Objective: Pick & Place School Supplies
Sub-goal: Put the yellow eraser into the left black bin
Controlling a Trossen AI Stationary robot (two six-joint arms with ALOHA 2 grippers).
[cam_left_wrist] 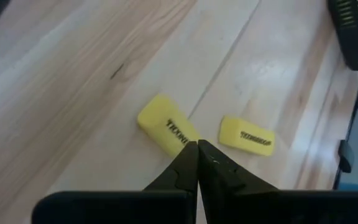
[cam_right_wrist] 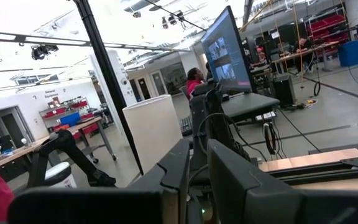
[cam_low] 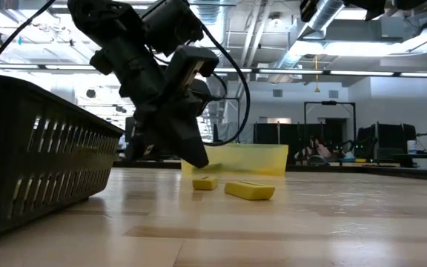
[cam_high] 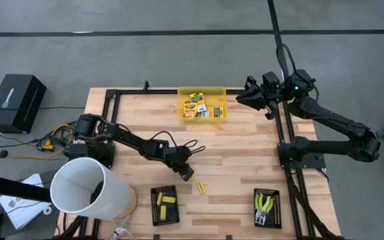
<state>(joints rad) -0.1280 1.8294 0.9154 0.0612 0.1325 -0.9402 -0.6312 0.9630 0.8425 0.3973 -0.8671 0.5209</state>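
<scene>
Left pincer (cam_left_wrist: 197, 149) is clenched empty, its tips low over the table (cam_high: 245, 167). Two yellow sticks (cam_left_wrist: 166, 132) (cam_left_wrist: 247, 135) (both printed with dark lettering) lie on the wood just ahead of its tips, slightly apart. Right pincer (cam_high: 240, 98) waits raised at the table's far edge, beside the yellow bin (cam_high: 202, 105); jaws nearly closed, holding nothing.
</scene>
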